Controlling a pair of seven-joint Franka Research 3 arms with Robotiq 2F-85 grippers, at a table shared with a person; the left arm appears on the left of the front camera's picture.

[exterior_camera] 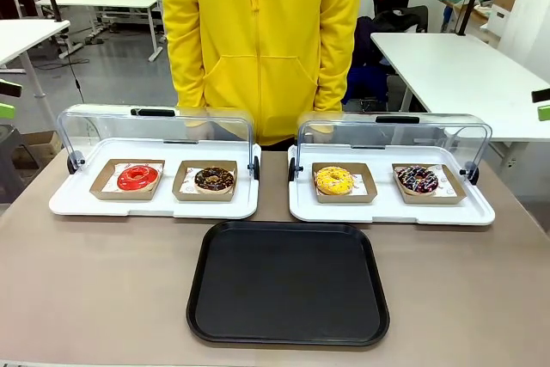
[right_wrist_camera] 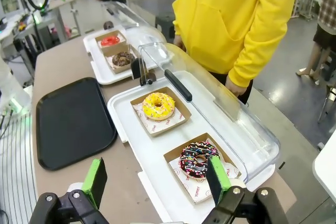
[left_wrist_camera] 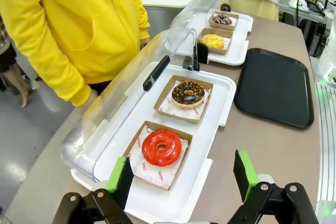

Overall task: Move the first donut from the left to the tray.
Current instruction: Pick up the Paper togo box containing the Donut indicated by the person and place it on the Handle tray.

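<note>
Red donut [exterior_camera: 138, 178] sits beside chocolate donut [exterior_camera: 214, 180] (lid [exterior_camera: 155, 125] raised), black tray [exterior_camera: 288, 285] near.

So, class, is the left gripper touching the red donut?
Apart. The left wrist view shows the open left gripper hanging clear of the red donut, paper showing between.

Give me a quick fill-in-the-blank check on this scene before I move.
1. In the front view, the glossy red ring donut is ____ from the left.
2. The two white plastic display trays hold ____ donuts altogether.
3. On the left gripper, the jaws stand ____.
4. The person across the table is dressed in ____.
Missing words: first, four, open, yellow.
</note>
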